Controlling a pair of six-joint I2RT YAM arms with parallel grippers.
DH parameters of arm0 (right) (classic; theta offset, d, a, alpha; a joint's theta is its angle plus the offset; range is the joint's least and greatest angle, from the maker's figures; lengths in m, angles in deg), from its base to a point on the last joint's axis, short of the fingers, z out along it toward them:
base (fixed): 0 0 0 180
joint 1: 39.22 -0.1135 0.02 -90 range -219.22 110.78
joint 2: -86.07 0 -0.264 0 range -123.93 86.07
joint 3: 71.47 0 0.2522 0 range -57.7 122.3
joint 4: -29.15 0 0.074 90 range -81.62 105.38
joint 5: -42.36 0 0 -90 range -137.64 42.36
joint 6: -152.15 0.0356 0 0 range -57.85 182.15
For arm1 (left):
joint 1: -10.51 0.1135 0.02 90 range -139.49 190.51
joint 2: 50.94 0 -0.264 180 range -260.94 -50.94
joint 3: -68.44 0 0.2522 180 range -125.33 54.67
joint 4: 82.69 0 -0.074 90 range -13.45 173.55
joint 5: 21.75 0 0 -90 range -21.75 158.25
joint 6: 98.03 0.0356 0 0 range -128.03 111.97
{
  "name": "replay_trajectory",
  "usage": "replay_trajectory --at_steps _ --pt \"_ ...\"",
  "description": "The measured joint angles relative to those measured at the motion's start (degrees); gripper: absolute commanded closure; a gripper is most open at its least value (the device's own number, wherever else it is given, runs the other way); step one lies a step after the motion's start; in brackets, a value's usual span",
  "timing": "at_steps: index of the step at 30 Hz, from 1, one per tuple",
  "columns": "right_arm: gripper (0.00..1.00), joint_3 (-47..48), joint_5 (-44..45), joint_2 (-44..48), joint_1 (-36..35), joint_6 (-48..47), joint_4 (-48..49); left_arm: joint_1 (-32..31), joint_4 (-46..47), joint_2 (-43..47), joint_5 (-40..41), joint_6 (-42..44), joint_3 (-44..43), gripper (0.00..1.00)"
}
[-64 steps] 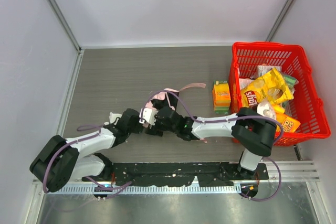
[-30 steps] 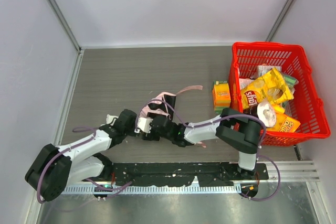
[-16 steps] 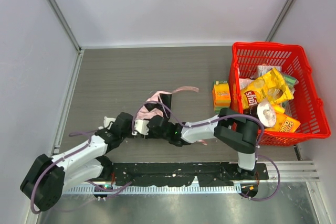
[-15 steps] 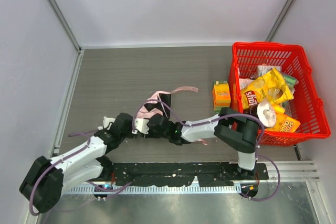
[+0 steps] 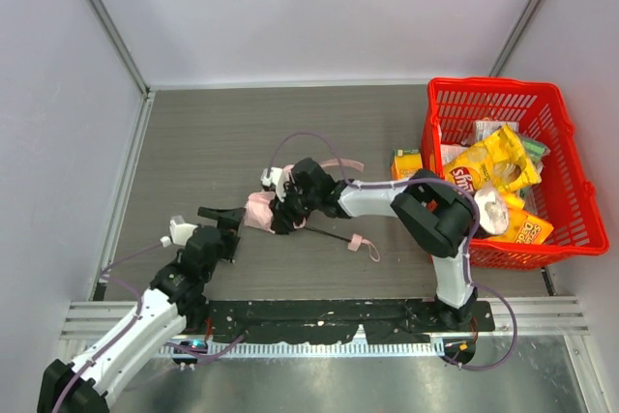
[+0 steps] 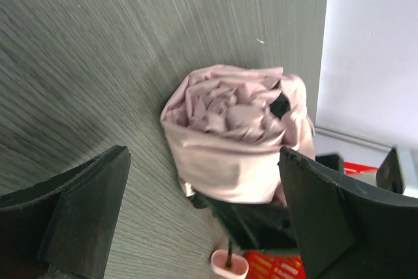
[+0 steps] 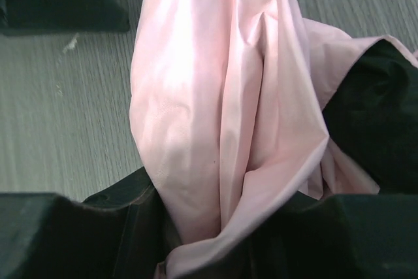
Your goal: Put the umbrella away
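With the rolling-up step seemingly in hand, my right gripper (image 5: 282,210) clamped the bunched umbrella (image 5: 257,210) mid-table (image 5: 213,132) while my left gripper (image 5: 224,222) gaped wide just beside its end, untouching, so closing there looked like the next need.

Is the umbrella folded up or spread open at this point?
Folded. The umbrella is a tight roll of bunched pink fabric lying on the table, no canopy spread.
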Motion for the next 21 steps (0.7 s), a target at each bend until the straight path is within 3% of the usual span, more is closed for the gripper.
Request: replay_trajectory --at_steps 9,21 --pt "0.99 10.8 -18.5 -9.5 5.9 9.6 -4.9 0.1 6.7 -3.3 -5.6 5.4 2.3 0.0" --pt "0.99 14.0 -21.9 -11.6 7.0 11.5 -8.5 0.7 20.6 -24.0 -9.9 11.3 -5.0 0.0"
